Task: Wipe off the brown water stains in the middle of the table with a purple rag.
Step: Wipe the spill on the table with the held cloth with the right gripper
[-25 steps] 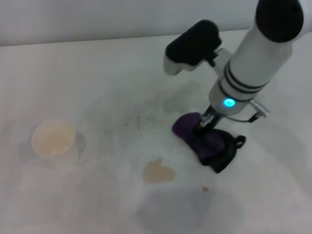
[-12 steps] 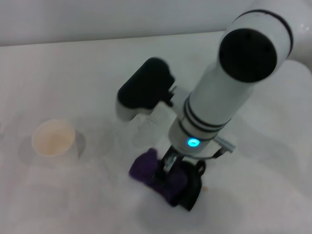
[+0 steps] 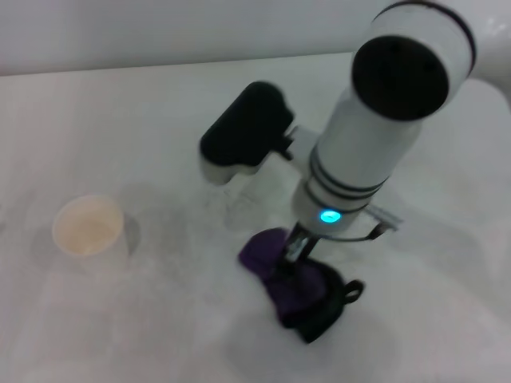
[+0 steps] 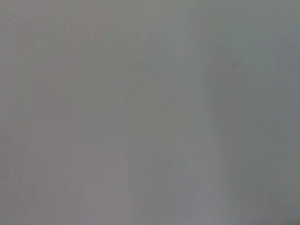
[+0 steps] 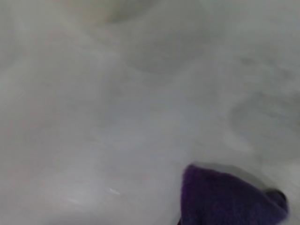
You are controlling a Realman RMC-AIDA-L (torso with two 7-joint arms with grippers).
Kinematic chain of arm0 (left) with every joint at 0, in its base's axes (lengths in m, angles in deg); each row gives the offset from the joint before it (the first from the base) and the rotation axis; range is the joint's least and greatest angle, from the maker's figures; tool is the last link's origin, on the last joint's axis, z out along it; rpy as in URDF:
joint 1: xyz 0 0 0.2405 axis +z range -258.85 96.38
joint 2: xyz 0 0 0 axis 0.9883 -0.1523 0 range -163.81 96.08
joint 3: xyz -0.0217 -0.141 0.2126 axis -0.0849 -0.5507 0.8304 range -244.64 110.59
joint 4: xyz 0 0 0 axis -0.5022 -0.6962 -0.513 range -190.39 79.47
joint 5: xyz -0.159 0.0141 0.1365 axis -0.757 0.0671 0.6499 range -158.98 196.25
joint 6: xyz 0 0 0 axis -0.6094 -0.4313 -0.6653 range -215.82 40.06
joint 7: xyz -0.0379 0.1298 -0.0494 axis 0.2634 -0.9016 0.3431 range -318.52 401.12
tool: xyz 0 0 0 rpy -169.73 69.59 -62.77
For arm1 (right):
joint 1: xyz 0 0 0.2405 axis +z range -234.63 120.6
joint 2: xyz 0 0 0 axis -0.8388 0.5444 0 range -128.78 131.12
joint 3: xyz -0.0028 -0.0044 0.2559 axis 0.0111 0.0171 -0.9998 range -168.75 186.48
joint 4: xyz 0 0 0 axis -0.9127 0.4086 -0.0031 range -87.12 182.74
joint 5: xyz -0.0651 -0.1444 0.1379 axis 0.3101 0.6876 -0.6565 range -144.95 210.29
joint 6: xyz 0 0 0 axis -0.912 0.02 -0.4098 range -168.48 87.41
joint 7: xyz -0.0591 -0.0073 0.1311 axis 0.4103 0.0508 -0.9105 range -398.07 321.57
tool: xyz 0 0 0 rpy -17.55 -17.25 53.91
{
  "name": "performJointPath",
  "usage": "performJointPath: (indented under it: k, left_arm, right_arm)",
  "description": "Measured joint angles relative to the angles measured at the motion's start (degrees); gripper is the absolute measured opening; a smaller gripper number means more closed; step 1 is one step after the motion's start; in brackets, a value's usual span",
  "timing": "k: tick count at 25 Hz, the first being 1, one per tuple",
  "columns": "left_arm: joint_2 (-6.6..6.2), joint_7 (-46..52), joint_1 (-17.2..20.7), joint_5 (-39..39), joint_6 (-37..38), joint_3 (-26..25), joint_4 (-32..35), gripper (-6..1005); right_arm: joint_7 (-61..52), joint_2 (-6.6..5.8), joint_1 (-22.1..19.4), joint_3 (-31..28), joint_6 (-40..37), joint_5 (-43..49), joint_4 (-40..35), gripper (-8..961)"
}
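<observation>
The purple rag (image 3: 297, 286), with black edging and a black loop, lies bunched on the white table (image 3: 144, 128) near the front middle. My right gripper (image 3: 292, 252) comes down from the right arm and is shut on the rag's top, pressing it onto the table. The rag also shows in the right wrist view (image 5: 225, 199). The brown water stains do not show; the rag covers only part of that spot, and the rest is clean. The left gripper is out of view, and the left wrist view shows only a blank grey surface.
A white paper cup (image 3: 88, 227) with a beige inside stands on the table at the left. The right arm's black wrist housing (image 3: 243, 132) hangs over the table's middle. The table's far edge runs along the top.
My right gripper dragged the rag from the back right forward and left over the stain spot, then a little back to the right. The stain no longer shows.
</observation>
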Motion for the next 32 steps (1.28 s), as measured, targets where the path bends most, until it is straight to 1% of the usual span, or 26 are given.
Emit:
performJointPath:
  k: [3,7,10,13,17,21,22,23,27,32]
  left_arm:
    - [-0.05,0.0,-0.1,-0.1,0.0,-0.2,-0.2,886]
    - [-0.22,0.0,-0.2,-0.5,0.0,-0.4,-0.3,887]
    - [-0.30,0.0,-0.6,-0.8,-0.3,-0.4,-0.3,887]
    - [-0.35,-0.1,-1.2,-0.9,-0.4,-0.4,-0.3,887]
    - [-0.36,-0.3,-2.0,-0.9,-0.5,-0.4,-0.7,887]
    - [-0.36,-0.3,-2.2,-0.9,-0.5,-0.4,-0.8,887]
    - [-0.36,-0.3,-2.2,-0.9,-0.6,-0.4,-0.8,887]
    - [-0.35,-0.3,-2.2,-0.9,-0.6,-0.4,-0.8,887]
    - [-0.28,-0.3,-1.9,-0.9,-0.4,-0.4,-0.8,887]
    - [-0.17,-0.2,-1.2,-0.9,-0.2,-0.4,-0.8,887]
  right_arm:
    - [0.1,-0.13,-1.9,-3.8,4.5,4.9,-0.8,114]
    - [0.3,-0.20,-4.0,-7.2,8.5,8.9,-1.0,120]
    - [0.7,-0.07,-4.6,-7.7,9.1,8.7,-1.4,125]
    - [1.7,0.22,-4.1,-6.7,8.3,5.1,-1.6,129]
    - [3.6,0.25,-2.4,-4.2,5.0,-2.2,-1.7,135]
    - [5.4,0.25,1.0,-0.1,0.5,-8.7,0.2,141]
    - [6.6,0.25,2.3,1.3,-1.9,-11.5,1.8,143]
    - [6.6,0.25,2.3,1.3,-1.9,-11.5,1.8,144]
    - [9.0,0.25,4.6,3.0,-5.2,-15.2,4.7,151]
    - [6.5,0.25,7.2,3.9,-6.8,-11.5,9.6,158]
